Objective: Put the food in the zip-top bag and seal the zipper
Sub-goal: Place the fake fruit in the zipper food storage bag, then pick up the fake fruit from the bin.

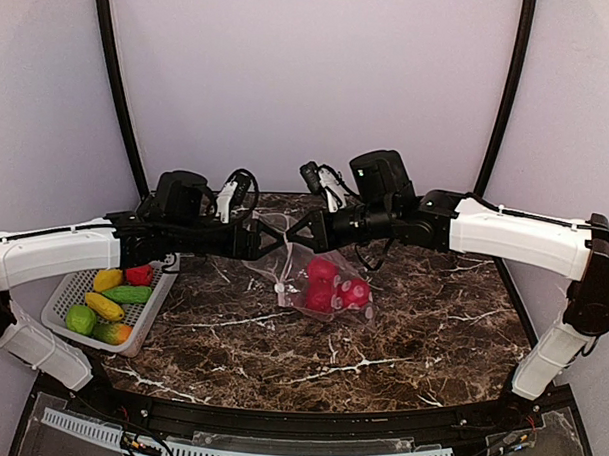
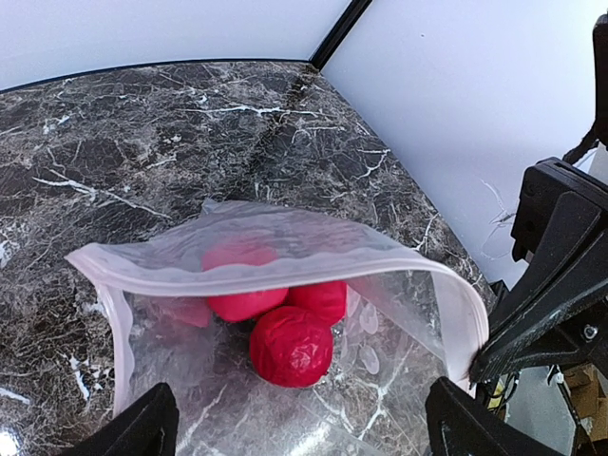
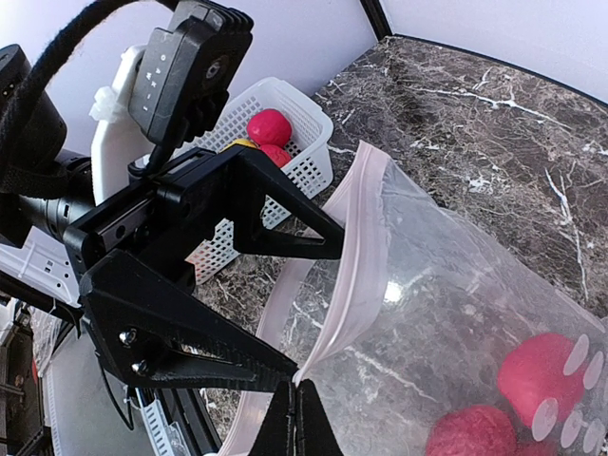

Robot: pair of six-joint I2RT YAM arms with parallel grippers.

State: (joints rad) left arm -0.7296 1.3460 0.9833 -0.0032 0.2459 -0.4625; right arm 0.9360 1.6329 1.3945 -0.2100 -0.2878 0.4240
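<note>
Zip-top bag (image 2: 399, 332), large, clear plastic w/ white dots, lies approx. mid dark marble table (image 1: 411, 332). Its mouth is lifted toward the arms and gaping.

Film looks thin, floppy and slick, and won't hold shape alone. Best grip pt is the zipper (image 3: 349, 256), the stiffer pale pink strip along the rim, taken near its ends so the mouth opens wide.

Right gripper (image 3: 294, 420) has its fingers pressed together, pinching the rim at one corner. Left gripper (image 2: 302, 399) is spread wide at the mouth, clamping nothing. One fingertip looks to touch the strip in the right wrist view; can't confirm.

Food (image 1: 104, 306) = small glossy toy fruit & veg. Pcs look hard, light and rounded, prob. slippery and apt to roll, so grip across the middle.

Count:
- **In the bag:** 3 red pcs (image 2: 290, 347), bunched at the bottom. A faint pink blur beside them may be a 4th or a reflection.
- **In the white mesh plastic basket (image 1: 154, 308), left of the bag:** 6 pcs from the top view: 2 yellow, 2 green, 1 red, 1 orange-green. The red may be 2.
- **Containers:** 1 bag, 1 basket.
</note>
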